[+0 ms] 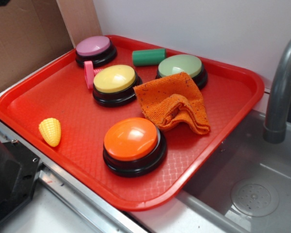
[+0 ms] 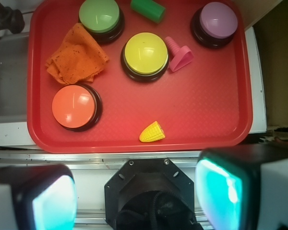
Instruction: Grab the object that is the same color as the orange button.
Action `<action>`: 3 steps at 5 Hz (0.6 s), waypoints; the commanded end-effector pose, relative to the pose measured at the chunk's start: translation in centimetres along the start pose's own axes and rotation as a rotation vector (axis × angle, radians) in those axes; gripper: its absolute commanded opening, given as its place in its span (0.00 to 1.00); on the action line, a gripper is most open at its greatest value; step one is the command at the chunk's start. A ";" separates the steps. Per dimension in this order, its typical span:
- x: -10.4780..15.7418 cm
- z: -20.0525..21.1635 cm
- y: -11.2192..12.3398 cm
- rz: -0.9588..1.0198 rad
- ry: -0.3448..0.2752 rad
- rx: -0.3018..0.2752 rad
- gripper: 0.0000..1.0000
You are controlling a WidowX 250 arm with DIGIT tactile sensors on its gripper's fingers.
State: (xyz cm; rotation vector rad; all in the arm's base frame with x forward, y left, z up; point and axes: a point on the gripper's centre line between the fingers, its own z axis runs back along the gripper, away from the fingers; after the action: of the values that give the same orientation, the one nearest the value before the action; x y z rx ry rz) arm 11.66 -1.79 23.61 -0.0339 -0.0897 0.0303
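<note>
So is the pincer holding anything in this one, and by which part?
Nothing is held. The pincer is open and empty, back off the red tray; the orange cloth lies untouched between the green button and orange button.

A crumpled orange cloth (image 1: 173, 103) lay on the red tray (image 1: 82, 124), touching the green button (image 1: 182, 68) and near the orange button (image 1: 134, 144). A yellow button (image 1: 115, 83), pink button (image 1: 95, 49) and toy corn (image 1: 50, 131) sat there too.
</note>
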 end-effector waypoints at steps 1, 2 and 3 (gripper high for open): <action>0.0 0.0 0.0 0.000 0.000 0.000 1.00; 1.7 -1.5 -1.1 0.018 -0.036 -0.018 1.00; 5.7 -5.4 -3.8 0.012 0.001 -0.036 1.00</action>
State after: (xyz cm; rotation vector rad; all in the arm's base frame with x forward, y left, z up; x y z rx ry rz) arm 17.79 -5.29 18.26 -0.0639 -0.0586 0.0471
